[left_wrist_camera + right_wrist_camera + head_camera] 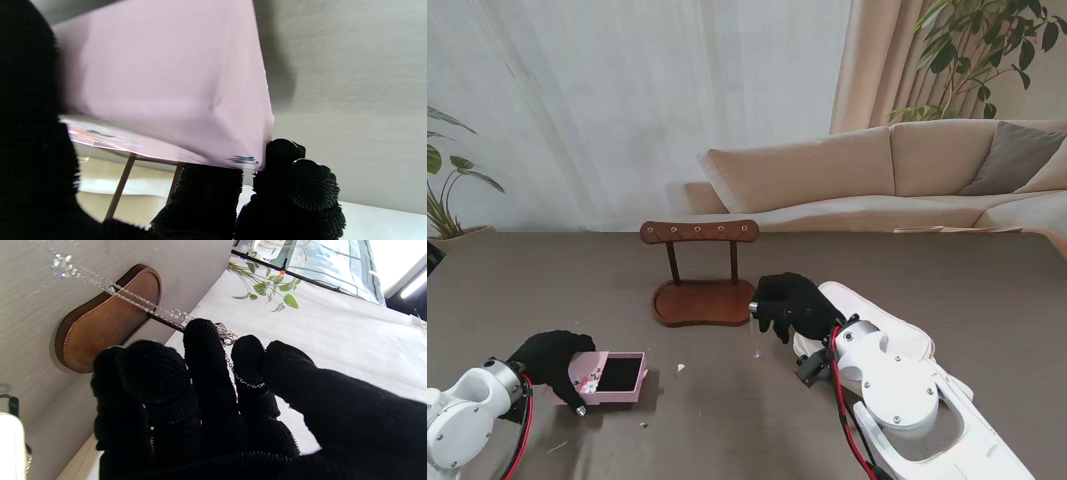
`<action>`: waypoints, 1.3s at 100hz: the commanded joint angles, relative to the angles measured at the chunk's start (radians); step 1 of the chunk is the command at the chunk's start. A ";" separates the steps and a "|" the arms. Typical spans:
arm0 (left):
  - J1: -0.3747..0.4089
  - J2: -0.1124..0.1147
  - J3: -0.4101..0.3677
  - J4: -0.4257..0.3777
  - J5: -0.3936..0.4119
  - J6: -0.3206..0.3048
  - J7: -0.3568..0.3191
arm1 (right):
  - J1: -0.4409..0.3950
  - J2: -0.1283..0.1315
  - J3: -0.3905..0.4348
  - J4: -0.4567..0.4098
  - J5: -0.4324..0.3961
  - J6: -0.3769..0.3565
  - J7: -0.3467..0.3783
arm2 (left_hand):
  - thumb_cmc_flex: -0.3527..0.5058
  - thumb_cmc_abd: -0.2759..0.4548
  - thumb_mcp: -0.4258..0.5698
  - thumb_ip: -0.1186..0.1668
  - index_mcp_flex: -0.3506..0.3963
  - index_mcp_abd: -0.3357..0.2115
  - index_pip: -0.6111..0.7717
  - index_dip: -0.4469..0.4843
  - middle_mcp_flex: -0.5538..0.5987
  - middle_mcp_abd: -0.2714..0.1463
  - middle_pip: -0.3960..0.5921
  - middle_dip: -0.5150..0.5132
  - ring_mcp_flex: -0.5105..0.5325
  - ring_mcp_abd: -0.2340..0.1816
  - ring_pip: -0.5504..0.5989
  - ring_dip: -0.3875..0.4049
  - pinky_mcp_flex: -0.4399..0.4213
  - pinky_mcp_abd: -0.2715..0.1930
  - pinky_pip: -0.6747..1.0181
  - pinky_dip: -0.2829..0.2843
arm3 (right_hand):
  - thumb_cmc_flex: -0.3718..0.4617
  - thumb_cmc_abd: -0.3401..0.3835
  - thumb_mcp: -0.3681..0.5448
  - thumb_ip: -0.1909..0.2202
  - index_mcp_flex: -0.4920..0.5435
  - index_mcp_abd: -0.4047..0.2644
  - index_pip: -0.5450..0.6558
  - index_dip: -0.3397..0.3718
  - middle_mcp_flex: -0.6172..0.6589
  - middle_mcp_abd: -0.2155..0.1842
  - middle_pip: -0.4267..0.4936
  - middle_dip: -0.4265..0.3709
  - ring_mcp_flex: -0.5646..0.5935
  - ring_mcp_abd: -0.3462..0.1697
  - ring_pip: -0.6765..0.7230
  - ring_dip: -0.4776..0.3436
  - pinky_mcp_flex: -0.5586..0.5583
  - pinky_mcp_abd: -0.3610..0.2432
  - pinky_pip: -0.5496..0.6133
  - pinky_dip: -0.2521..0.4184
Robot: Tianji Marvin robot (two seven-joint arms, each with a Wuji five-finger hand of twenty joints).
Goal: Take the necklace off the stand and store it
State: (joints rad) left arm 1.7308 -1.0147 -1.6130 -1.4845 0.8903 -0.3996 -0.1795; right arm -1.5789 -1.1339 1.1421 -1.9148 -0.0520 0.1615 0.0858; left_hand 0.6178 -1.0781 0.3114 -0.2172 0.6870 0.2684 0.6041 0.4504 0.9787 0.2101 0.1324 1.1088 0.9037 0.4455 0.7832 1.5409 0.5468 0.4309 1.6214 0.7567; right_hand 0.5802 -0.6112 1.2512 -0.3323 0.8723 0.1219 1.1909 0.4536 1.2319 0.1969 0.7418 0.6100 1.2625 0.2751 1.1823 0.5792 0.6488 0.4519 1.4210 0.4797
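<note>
The wooden necklace stand rises mid-table, its top bar bare. My right hand hovers just right of the stand's base, fingers curled. The thin silver necklace is draped over and between those fingers, and its chain hangs down to a sparkling pendant in the air above the table top. My left hand is closed around the left end of a small pink box, which stands open with a dark inside. In the left wrist view the pink box takes up the upper left and middle, with my fingertips at its corner.
Small white scraps lie on the dark table between box and stand. A beige sofa stands beyond the far edge. Potted plants flank the table in front of a white curtain.
</note>
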 commanded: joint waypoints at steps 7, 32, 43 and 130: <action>-0.028 -0.007 0.013 -0.035 -0.026 -0.023 -0.027 | 0.013 -0.010 -0.015 -0.013 -0.003 0.006 0.009 | 0.268 0.137 0.864 0.056 0.112 0.110 0.940 0.107 0.302 -0.048 0.361 0.139 0.118 -0.296 0.394 0.029 0.015 -0.193 -0.057 0.021 | 0.004 -0.023 0.039 -0.016 0.022 -0.013 0.000 0.019 0.040 0.003 -0.011 0.010 0.037 -0.006 0.026 0.009 0.194 0.012 0.059 -0.008; -0.082 -0.005 0.056 -0.067 -0.066 -0.060 -0.058 | 0.041 -0.014 -0.048 -0.036 -0.008 0.033 0.000 | 0.259 0.129 0.887 0.061 0.107 0.126 0.940 0.143 0.308 -0.048 0.373 0.151 0.141 -0.304 0.417 0.029 0.040 -0.183 -0.032 0.026 | 0.003 -0.025 0.040 -0.016 0.023 -0.014 -0.001 0.020 0.040 0.002 -0.012 0.010 0.036 -0.005 0.027 0.010 0.194 0.012 0.059 -0.009; -0.112 -0.004 0.084 -0.071 -0.086 -0.069 -0.068 | 0.057 -0.017 -0.068 -0.049 -0.011 0.043 -0.006 | 0.257 0.127 0.897 0.064 0.106 0.130 0.942 0.155 0.309 -0.035 0.376 0.154 0.151 -0.305 0.422 0.029 0.051 -0.179 -0.025 0.026 | 0.002 -0.024 0.041 -0.016 0.022 -0.015 -0.001 0.020 0.041 0.001 -0.012 0.010 0.036 -0.008 0.027 0.010 0.194 0.010 0.059 -0.009; -0.286 -0.018 0.282 -0.007 -0.202 -0.105 -0.038 | 0.189 -0.056 -0.247 -0.011 -0.037 0.119 -0.073 | 0.240 0.118 0.944 0.075 0.097 0.159 0.936 0.241 0.318 -0.033 0.399 0.174 0.176 -0.312 0.433 0.029 0.071 -0.166 -0.001 0.030 | -0.003 -0.018 0.038 -0.018 0.018 -0.024 0.001 0.020 0.037 -0.004 -0.014 0.010 0.036 -0.010 0.020 0.007 0.189 0.005 0.055 -0.011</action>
State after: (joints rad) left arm 1.4490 -1.0239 -1.3356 -1.4744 0.6956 -0.5019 -0.1973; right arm -1.3891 -1.1832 0.9038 -1.9347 -0.0825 0.2776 -0.0025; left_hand 0.6315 -1.0950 0.2765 -0.2059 0.6901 0.2956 0.7502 0.5845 1.0732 0.2111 0.1322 1.1483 0.9874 0.3674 1.0364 1.5400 0.6136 0.4141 1.6877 0.7929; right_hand 0.5802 -0.6112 1.2512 -0.3323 0.8723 0.1219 1.1907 0.4536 1.2319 0.1969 0.7418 0.6102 1.2625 0.2754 1.1829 0.5798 0.6488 0.4519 1.4219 0.4797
